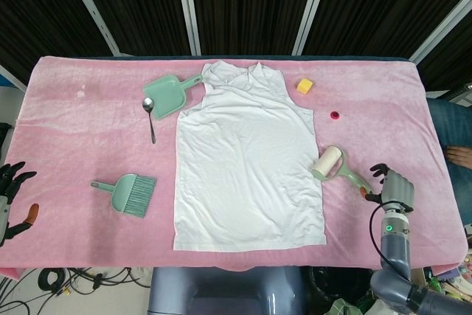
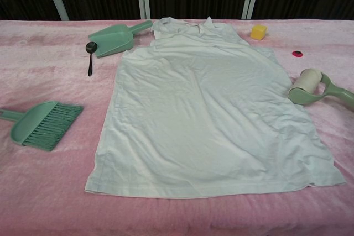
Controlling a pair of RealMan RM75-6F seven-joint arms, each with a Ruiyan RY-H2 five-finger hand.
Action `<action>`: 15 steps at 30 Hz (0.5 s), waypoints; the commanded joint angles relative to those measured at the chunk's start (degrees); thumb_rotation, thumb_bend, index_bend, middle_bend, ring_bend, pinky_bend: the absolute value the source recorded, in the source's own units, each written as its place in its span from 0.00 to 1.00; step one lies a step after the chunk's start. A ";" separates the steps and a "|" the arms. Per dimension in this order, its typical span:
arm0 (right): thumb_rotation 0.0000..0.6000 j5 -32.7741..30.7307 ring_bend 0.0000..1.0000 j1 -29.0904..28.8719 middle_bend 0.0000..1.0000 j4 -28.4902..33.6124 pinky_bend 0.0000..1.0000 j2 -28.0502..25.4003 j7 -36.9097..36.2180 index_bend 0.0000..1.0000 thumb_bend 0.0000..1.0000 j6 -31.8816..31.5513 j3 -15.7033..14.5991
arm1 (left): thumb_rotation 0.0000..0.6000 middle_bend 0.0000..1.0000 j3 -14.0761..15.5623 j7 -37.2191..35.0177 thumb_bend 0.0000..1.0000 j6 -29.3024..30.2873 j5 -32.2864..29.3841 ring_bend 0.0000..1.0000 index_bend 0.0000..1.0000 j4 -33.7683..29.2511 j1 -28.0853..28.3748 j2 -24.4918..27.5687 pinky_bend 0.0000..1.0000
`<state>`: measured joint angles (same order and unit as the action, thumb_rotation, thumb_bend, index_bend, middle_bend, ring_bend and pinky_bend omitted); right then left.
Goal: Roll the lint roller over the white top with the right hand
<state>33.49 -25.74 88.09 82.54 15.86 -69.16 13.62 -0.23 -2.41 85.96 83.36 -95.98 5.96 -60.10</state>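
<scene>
Nearby, dustpan, spoon, brush flank top.

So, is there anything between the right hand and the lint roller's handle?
No. In the head view, the right thumb already overlaps the lint roller's handle.

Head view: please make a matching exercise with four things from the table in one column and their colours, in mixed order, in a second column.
Things:
1. spoon
2. small block
3. dustpan
4. top

Colours:
A. white
B. green
C. dark with a silvery bowl
D. yellow

Pairs: 1-C, 2-D, 3-B, 4-A
</scene>
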 commanded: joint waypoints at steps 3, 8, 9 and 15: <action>1.00 -2.23 0.46 -1.33 0.43 -0.96 0.42 1.18 1.88 0.42 0.16 1.04 1.50 | 1.00 0.08 0.08 0.17 0.43 -0.58 0.18 0.00 0.19 0.15 0.07 -0.03 0.01; 1.00 -4.00 0.46 -2.34 0.44 -1.97 0.42 2.18 3.38 0.43 0.16 1.99 2.29 | 1.00 0.08 -0.18 0.07 0.43 -0.80 -0.25 0.00 0.19 0.16 0.00 0.05 0.01; 1.00 -4.35 0.46 -2.57 0.44 -2.13 0.42 2.43 3.74 0.43 0.16 2.16 2.45 | 1.00 0.08 -0.25 0.00 0.43 -0.83 -0.32 0.00 0.19 0.14 -0.02 0.06 0.01; 1.00 -5.57 0.47 -3.62 0.44 -3.20 0.42 3.63 5.31 0.44 0.16 2.42 3.27 | 1.00 0.08 -0.40 0.10 0.43 -1.18 -0.34 0.00 0.19 0.20 -0.03 0.05 0.01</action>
<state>28.10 -29.20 85.08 85.99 20.99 -66.76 16.73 -0.63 -2.31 84.78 83.02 -95.79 5.93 -60.05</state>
